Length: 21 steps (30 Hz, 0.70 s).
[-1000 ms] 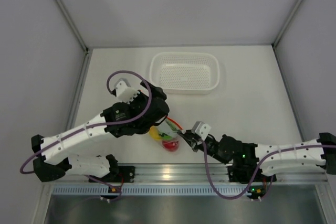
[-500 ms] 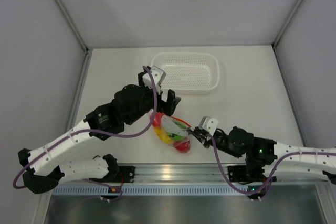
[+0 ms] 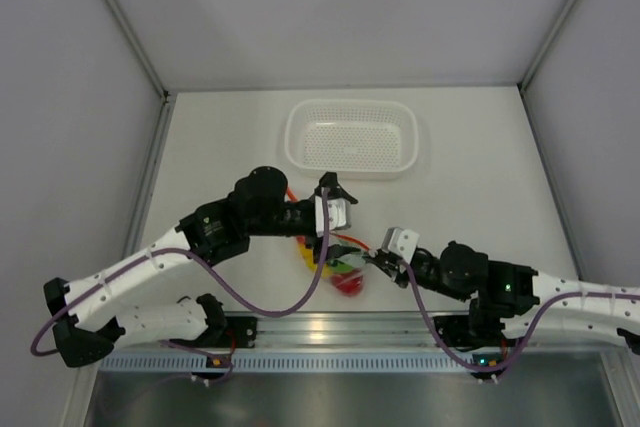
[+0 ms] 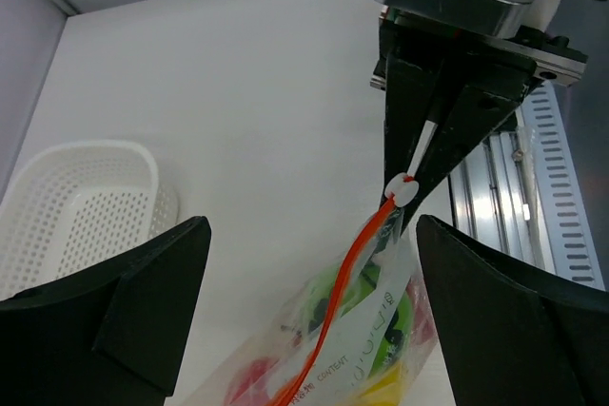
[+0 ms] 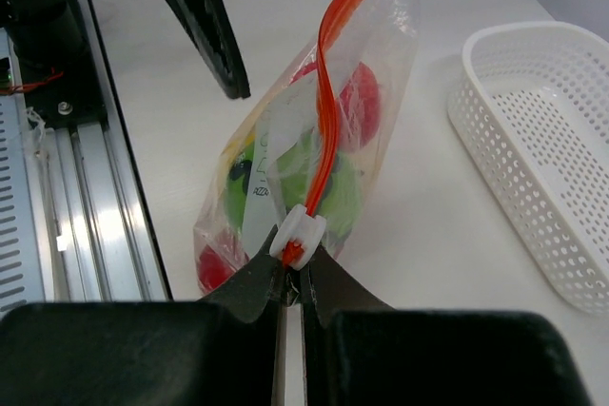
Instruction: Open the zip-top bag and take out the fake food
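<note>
The zip-top bag [image 3: 322,255] is clear with an orange-red zip strip [image 5: 328,111] and lies near the front rail. Fake food shows through the plastic: a green piece [image 5: 335,195], red pieces [image 5: 361,100] and a yellow one [image 4: 404,389]. My right gripper [image 5: 295,268] is shut on the bag's end, just under the white zip slider [image 5: 298,233]. It also shows in the top view [image 3: 372,261]. My left gripper [image 4: 312,235] is wide open, one finger [image 4: 143,301] on each side of the bag [image 4: 362,330], not touching it. It sits by the bag's slider end in the top view [image 3: 330,222].
A white perforated basket [image 3: 352,137] stands at the back of the table, with nothing in it. It also shows in the right wrist view [image 5: 542,130] and the left wrist view [image 4: 76,206]. The metal front rail [image 3: 330,327] runs close in front of the bag.
My left wrist has swung round from the basket side and come over the bag with its fingers spread. My right gripper and the bag's slider end have shifted a little to the right.
</note>
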Each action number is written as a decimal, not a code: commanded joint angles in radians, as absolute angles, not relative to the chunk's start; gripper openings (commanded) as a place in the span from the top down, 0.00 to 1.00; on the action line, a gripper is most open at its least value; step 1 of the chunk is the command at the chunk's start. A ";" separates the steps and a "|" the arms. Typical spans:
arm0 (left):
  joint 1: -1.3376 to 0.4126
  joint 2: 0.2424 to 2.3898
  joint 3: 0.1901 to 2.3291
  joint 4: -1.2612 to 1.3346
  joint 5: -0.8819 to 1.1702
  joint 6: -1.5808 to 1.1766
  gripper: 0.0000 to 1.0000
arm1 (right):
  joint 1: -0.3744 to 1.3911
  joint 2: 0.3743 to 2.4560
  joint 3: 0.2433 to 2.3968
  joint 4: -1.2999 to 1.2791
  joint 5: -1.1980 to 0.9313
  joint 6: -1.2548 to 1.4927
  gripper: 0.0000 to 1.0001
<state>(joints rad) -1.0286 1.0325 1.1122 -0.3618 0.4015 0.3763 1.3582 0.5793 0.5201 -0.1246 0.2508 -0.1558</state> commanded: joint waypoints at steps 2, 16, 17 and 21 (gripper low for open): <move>-1.008 1.110 1.160 -0.414 0.515 0.474 0.09 | 1.347 0.571 0.586 -0.117 0.227 -0.153 1.00; -0.931 1.183 1.146 -0.495 0.680 0.491 0.56 | 1.347 0.543 0.575 -0.098 0.296 -0.147 1.00; -0.931 1.192 1.149 -0.494 0.678 0.489 0.63 | 1.345 0.543 0.575 -0.095 0.298 -0.147 1.00; -0.931 1.219 1.160 -0.495 0.666 0.477 0.77 | 1.345 0.543 0.574 -0.086 0.307 -0.147 1.00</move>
<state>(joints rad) -0.9337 1.1969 1.1461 -0.4980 0.6365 0.4679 1.3582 0.5518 0.5293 -0.1394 0.2813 -0.1539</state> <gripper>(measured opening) 0.268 0.029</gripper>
